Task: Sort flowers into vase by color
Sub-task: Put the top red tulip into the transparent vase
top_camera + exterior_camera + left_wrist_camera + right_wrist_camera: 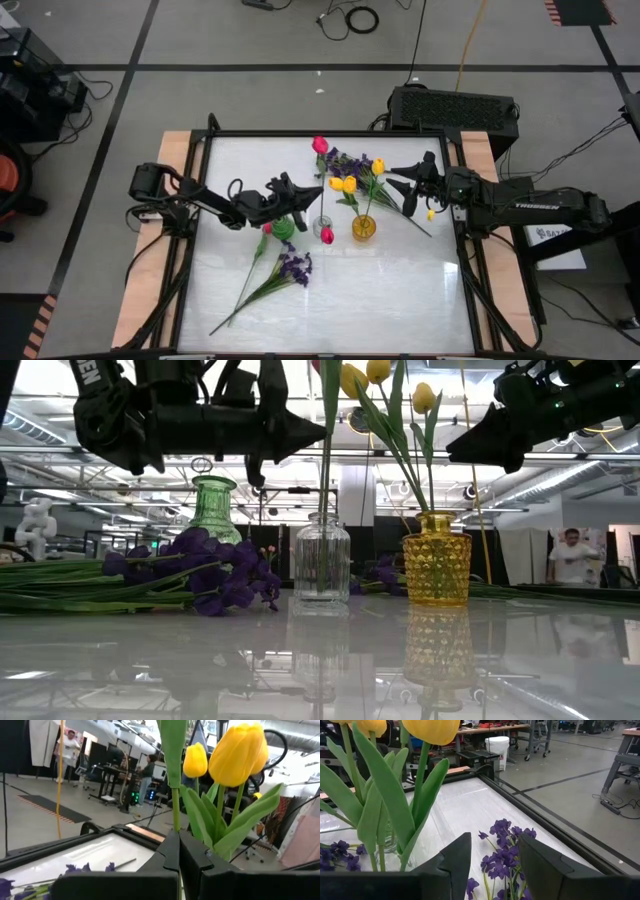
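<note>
1. Nearest in the low view, the glossy white tabletop (320,660) mirrors the vases.
2. On it lies a bushy dark purple sprig (294,266), long axis flat, bloom toward the vases, green stem running off toward the tabletop's near left corner. A pink-red tulip (267,229) lies beside it, head just next to the green vase.
3. Three small vases stand in a row: ribbed green glass vase (215,507), clear ribbed glass vase (322,563), knobbly yellow glass vase (437,556).
4. The left gripper (300,198) hovers above the clear vase, jaws clamped together on an upright green stem (175,805) that drops into that vase, pink-red bloom (320,144) up top.
5. Yellow tulips (380,375) stand in the yellow vase, stems upright and fanning slightly.
6. The right gripper (397,180) hangs beside those tulips, jaws apart, nothing between them; more purple sprigs (507,842) lie flat below it.
7. Beyond: a workshop with ceiling lights, and a person (570,557) standing at far right.
</note>
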Motion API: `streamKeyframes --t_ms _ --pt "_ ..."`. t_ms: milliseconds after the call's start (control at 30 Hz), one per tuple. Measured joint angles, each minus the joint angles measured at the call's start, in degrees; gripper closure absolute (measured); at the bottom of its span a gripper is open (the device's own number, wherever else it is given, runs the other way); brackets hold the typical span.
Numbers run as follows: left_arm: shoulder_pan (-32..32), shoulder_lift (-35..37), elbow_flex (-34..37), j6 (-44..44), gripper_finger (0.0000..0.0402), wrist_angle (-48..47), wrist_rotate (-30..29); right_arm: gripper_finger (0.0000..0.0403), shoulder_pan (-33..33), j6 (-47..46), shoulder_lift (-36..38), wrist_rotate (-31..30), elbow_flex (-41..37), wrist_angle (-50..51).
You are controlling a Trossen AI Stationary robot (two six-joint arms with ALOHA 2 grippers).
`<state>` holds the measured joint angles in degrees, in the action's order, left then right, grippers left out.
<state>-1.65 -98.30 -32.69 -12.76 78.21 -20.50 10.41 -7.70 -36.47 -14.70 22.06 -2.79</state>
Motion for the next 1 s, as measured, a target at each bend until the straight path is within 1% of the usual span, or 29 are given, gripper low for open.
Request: streamKeyframes --t_ms 333,700,800,900,1000 --pt "0.0 0.0 0.0 -0.4 0.0388 -3.9 0.5 0.0248 0.0 0.2 0.0 0.0 0.0 0.0" --pt "0.0 0.0 0.0 0.6 0.0383 -7.1 4.6 0.0248 0.0 0.4 0.0 0.0 0.0 0.0" --pt "0.2 0.0 0.0 -0.1 0.0362 -8.8 5.4 0.0248 0.0 0.4 0.0 0.0 0.0 0.0" --pt "0.4 0.0 0.0 -0.5 0.0326 -9.7 5.3 0.0248 0.0 0.4 0.0 0.0 0.0 0.0" --pt "0.4 0.0 0.0 -0.4 0.0289 -9.9 4.0 0.0248 0.0 0.4 0.0 0.0 0.0 0.0"
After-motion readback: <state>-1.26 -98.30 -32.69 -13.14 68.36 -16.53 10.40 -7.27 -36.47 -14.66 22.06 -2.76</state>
